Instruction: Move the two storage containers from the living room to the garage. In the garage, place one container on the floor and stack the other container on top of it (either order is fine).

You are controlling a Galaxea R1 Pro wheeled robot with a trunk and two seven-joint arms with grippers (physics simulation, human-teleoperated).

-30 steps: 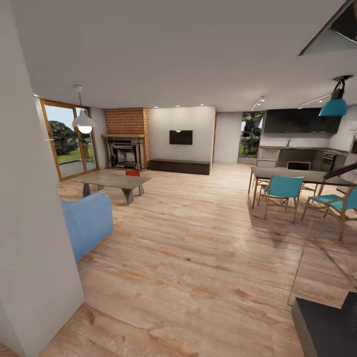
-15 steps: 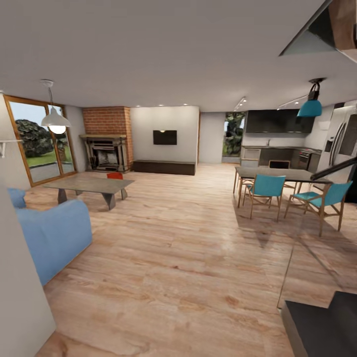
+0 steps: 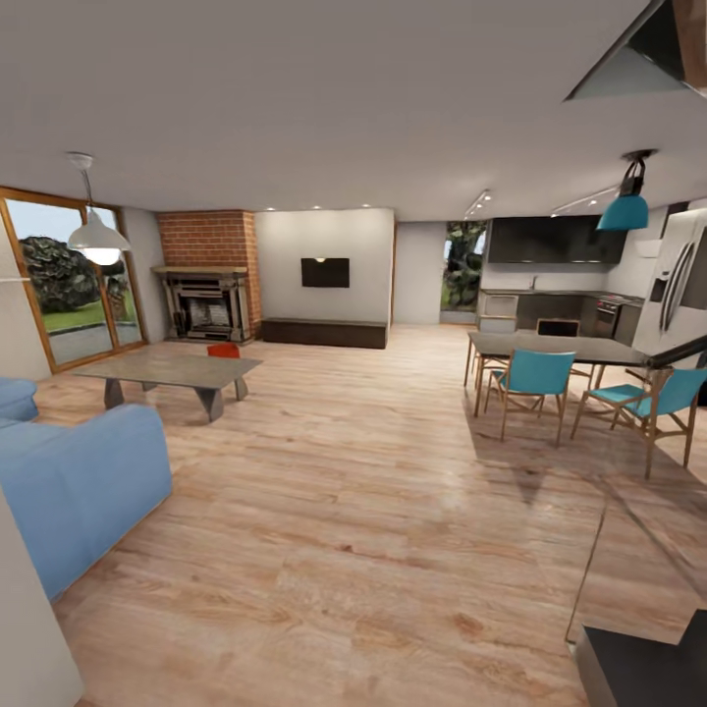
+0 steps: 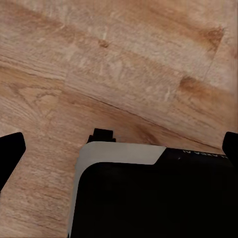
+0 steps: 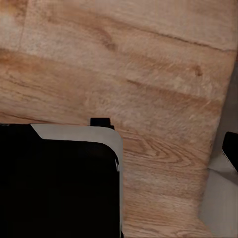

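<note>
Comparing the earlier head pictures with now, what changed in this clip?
Only the camera moved: the view swung right and advanced, uncovering more of the blue sofa. The orange-red container stayed behind the coffee table. Nothing was grasped or released.

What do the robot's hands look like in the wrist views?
The left hand has plain black fingertips with rounded ends, and no cables or markings are visible on them. On the right hand one matching black fingertip shows at the picture's edge.

Left tool (image 4: 119,148) fingers (image 4: 11,148) spread wide; right tool's spread is unclear, 1 finger (image 5: 231,148) visible.
</note>
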